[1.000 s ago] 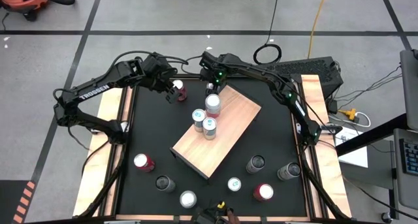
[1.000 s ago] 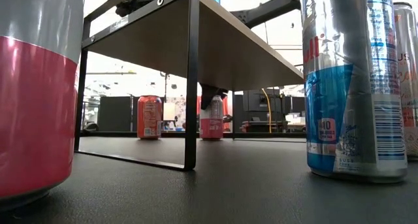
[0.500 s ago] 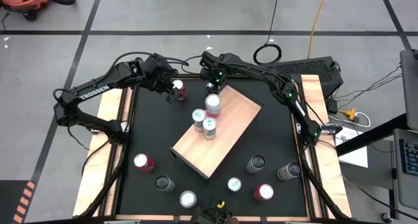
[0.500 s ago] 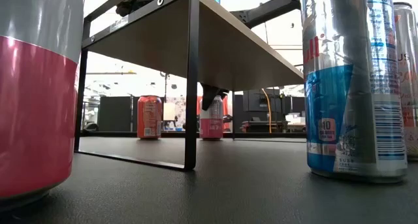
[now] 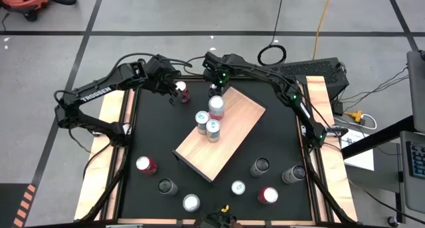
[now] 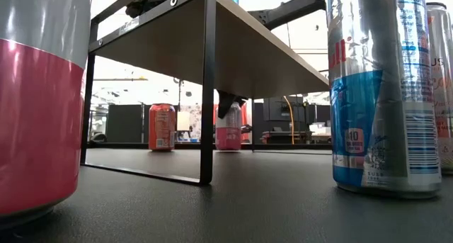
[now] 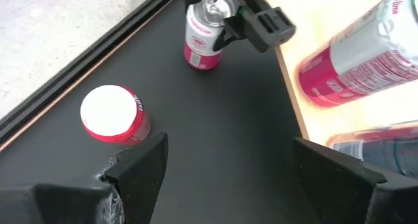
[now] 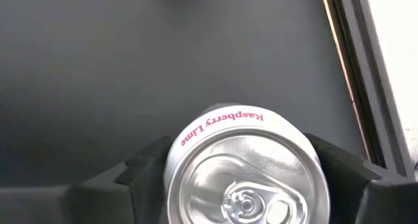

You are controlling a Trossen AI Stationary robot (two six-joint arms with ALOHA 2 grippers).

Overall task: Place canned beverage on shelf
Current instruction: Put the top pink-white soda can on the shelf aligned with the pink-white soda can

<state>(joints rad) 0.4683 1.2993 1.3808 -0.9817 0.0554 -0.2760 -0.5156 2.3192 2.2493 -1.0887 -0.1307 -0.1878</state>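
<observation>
A silver-and-pink can [image 7: 201, 41] stands upright on the black table just off the far edge of the wooden shelf [image 5: 232, 131]. My right gripper [image 5: 216, 88] is over it and shut on it; the right wrist view shows the can's top [image 8: 245, 178]. A red can with a white top [image 7: 111, 113] stands on the table to its left. My left gripper [image 5: 174, 88] hangs open above the red can, touching nothing. Three cans [image 5: 211, 118] stand on the shelf's far half. My right gripper pinches the pink can's upper side wall [image 8: 177, 160], just below the rim, between its two fingers [image 8: 339, 168]. The fingers come from above, slanting down. The can stays upright with its base on the table [image 6: 228, 148].
Several more cans stand on the near part of the table, among them a pink one [image 5: 146, 165], a dark one [image 5: 259, 166] and a red one [image 5: 267, 195]. The shelf stands on black metal legs [image 6: 207, 94]. Wooden side boards [image 5: 113, 121] edge the table.
My right gripper's fingers have drawn in onto the top of the pink can, which stands where it was. My left gripper has kept still.
</observation>
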